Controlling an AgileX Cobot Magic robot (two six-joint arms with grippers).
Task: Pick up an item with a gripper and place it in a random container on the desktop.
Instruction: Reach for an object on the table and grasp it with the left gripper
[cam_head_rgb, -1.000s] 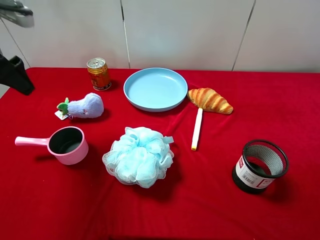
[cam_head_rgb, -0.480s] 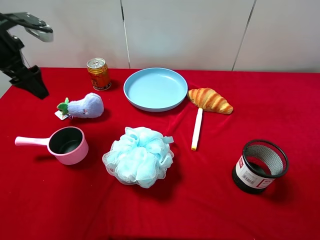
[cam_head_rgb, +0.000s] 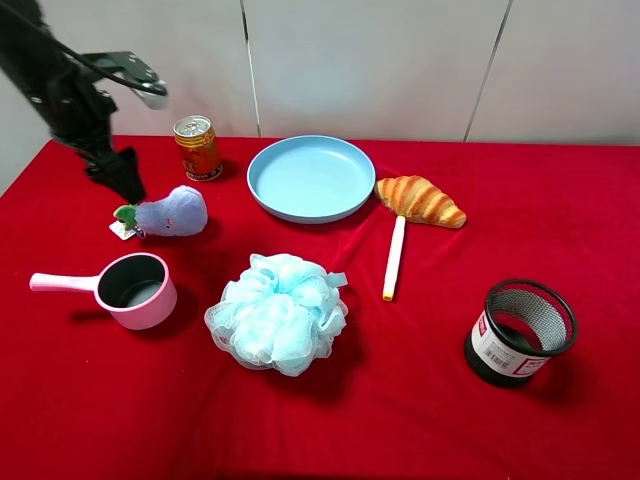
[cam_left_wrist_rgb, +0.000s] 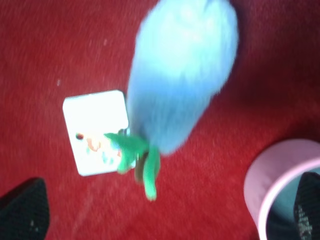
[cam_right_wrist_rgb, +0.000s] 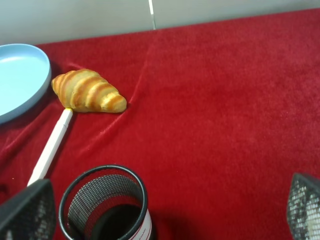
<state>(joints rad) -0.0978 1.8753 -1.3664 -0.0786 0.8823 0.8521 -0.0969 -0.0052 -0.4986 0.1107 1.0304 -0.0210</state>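
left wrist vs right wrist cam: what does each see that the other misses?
Left wrist only: the plush eggplant, its white tag and part of the pink saucepan. Right wrist only: the croissant, white stick, black mesh cup and the edge of the blue plate. Shared: the red cloth, plus each arm's own open claw: left claw, right claw.
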